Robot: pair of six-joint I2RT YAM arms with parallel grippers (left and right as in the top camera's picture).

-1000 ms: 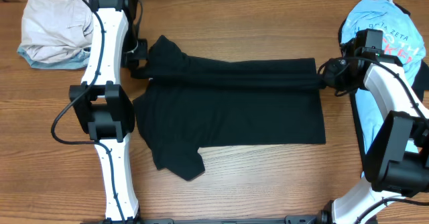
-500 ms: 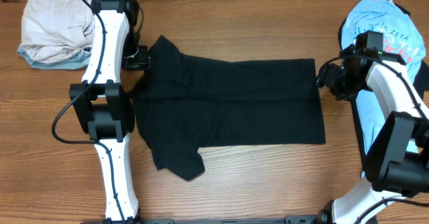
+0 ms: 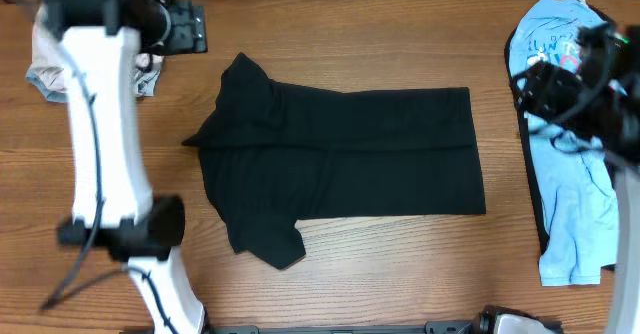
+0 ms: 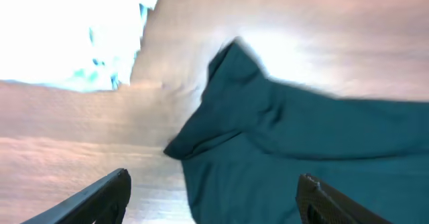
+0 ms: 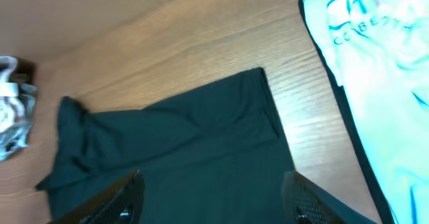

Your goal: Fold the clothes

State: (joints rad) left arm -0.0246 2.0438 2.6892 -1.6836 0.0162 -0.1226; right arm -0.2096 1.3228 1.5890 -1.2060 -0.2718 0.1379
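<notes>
The left gripper [image 4: 213, 178] and right gripper [image 5: 211, 177] both hang wide and empty on either side of the shirt [image 3: 340, 164] at table centre, and I judge its rumpled sleeve [image 3: 240, 82] at 10 o'clock could get trapped in the next fold, leaving a lump.

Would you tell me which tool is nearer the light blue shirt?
Right. The right tool is over the light blue shirt; the left tool is across the table, by the grey garment.
</notes>
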